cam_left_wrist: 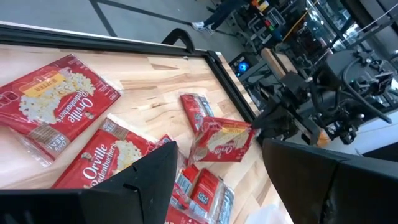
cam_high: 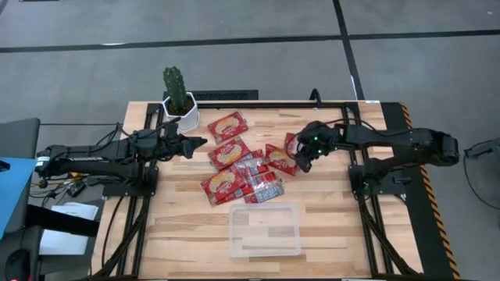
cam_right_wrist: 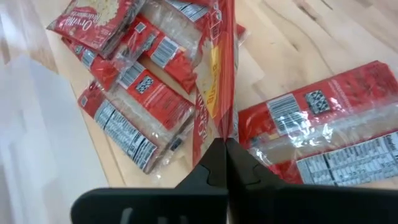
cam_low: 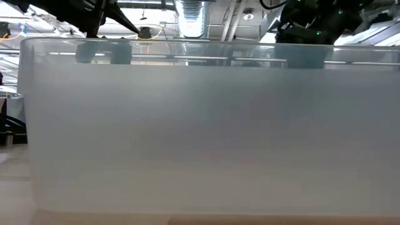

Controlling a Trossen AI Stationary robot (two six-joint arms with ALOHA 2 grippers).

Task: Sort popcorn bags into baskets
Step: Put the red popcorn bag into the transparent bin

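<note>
Tray: a clear plastic tray [cam_high: 265,230] was found at the near edge of the table [cam_high: 180,234], holding nothing, its long side running left to right.
Pile: most of the popcorn bags [cam_high: 234,168] were spread flat mid-table, just beyond the tray, their long axes pointing many ways.
Right gripper: the right gripper [cam_high: 300,161] was closed on the edge of one bag [cam_right_wrist: 219,81], pinched thinly by the fingertips.
Held bag: it was hung edge-on, its long axis running away from the fingers and its lower corner near the pile.
Risk: a slip was judged likely from so thin a pinch; neighbouring bags could be dragged along.
Left gripper: the left gripper [cam_high: 190,144] was held open beside the cactus pot [cam_high: 181,115], waiting.
</note>
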